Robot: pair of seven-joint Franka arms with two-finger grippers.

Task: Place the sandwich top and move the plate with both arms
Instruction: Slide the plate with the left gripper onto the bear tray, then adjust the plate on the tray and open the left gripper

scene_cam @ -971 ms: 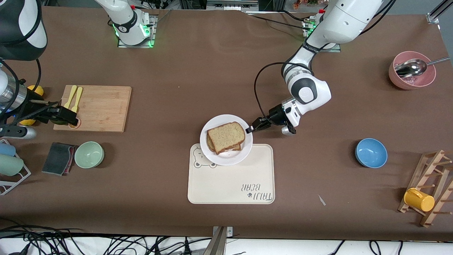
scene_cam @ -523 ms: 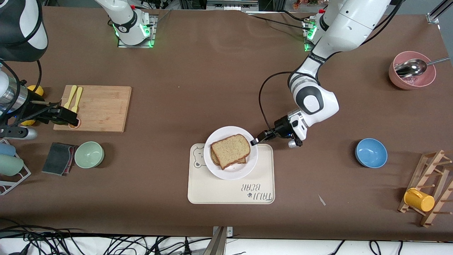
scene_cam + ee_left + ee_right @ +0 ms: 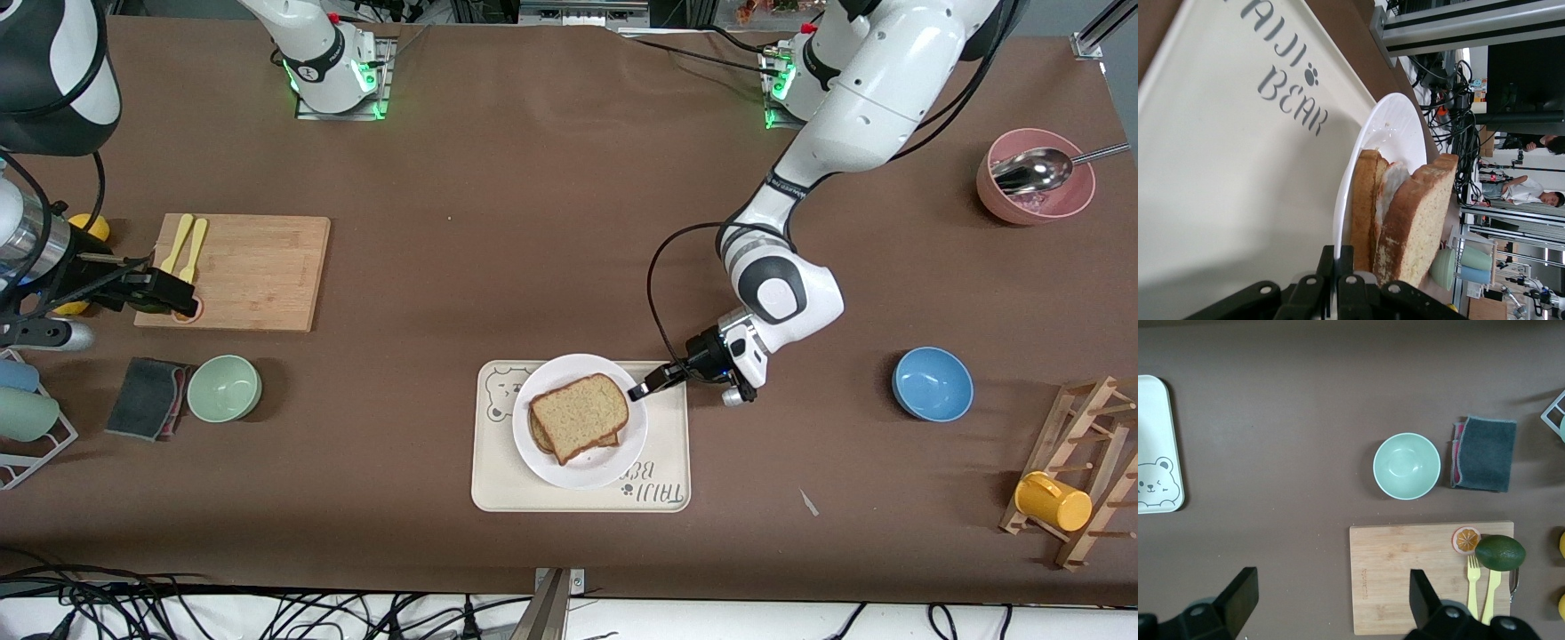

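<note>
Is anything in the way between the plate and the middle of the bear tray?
Nothing visible is. The left gripper is shut on the rim of the plate, which already sits over the cream tray, the sandwich top on it. The right gripper waits open over the cutting board.

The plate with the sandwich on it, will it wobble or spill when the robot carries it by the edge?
Probably a little. The left gripper pinches the plate at one rim only, so the loaded side may sag. The sandwich top lies loose and skewed on the lower slice, so a tilt could slide it. The plate looks stiff and glossy, perhaps slippery in the jaws.
</note>
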